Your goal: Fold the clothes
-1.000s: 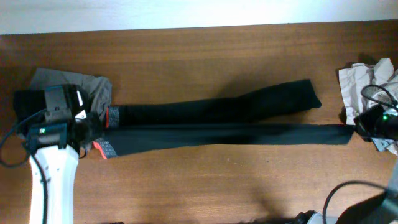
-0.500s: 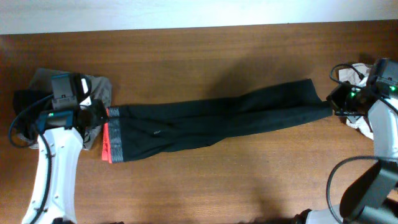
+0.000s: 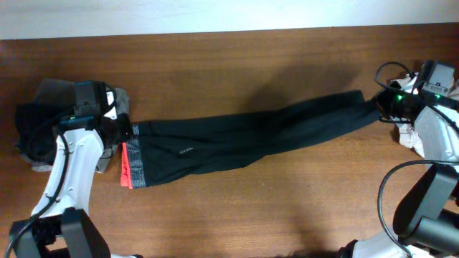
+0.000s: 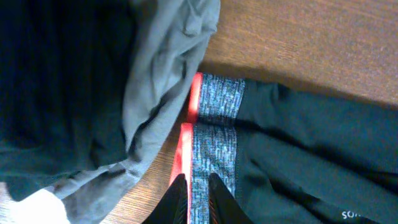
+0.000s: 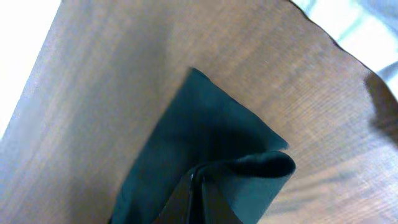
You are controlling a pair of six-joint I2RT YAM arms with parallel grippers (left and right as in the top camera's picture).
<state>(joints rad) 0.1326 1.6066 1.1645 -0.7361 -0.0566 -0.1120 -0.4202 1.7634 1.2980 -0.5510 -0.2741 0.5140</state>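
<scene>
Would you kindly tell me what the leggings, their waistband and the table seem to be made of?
The leggings look like thin matte black stretch knit, probably synthetic: they drape in soft wrinkles. Their waistband seems a speckled, heathered grey knit, lined in smooth red-orange fabric. The table looks like brown wood or veneer, with visible grain and slight sheen.

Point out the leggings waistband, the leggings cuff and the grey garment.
leggings waistband [image 4: 214, 152]: left wrist view, on the speckled grey band.
leggings cuff [image 5: 214, 134]: right wrist view, on the flat black end.
grey garment [image 4: 165, 81]: left wrist view, on its creased middle.
</scene>
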